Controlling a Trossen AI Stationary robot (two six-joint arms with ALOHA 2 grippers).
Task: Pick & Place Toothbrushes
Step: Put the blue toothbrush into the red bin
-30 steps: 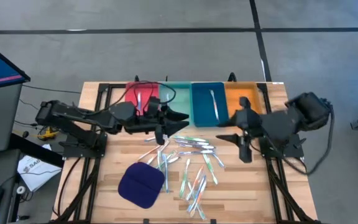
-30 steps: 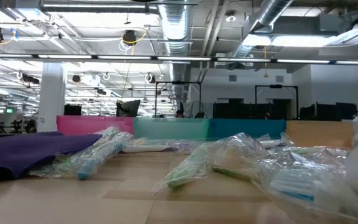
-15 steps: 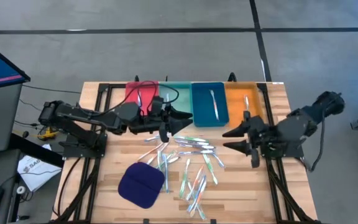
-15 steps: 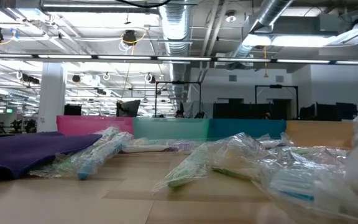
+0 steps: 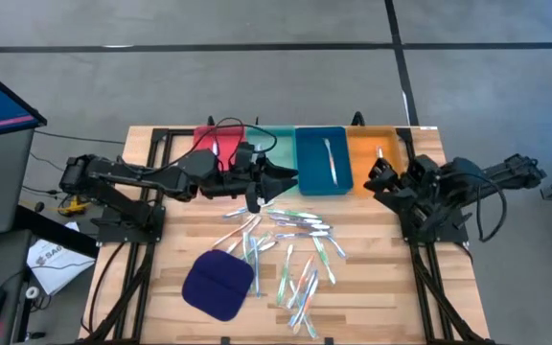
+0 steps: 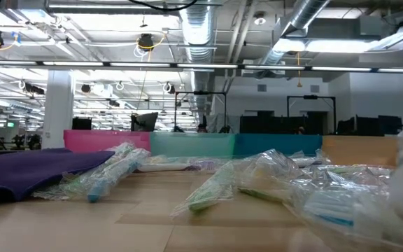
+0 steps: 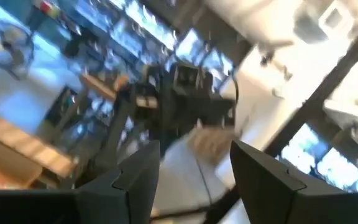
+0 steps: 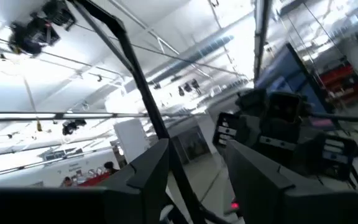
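Toothbrushes (image 5: 290, 251) lie scattered mid-table beside the rounded blue cloth pad (image 5: 218, 284); only from table height do we see their crinkled clear wrappers. We find the left gripper (image 5: 287, 175) stretched over the teal tray (image 5: 278, 144), the right gripper (image 5: 376, 176) folded back over the orange tray (image 5: 391, 146). Both wrist views show parted, empty fingers.
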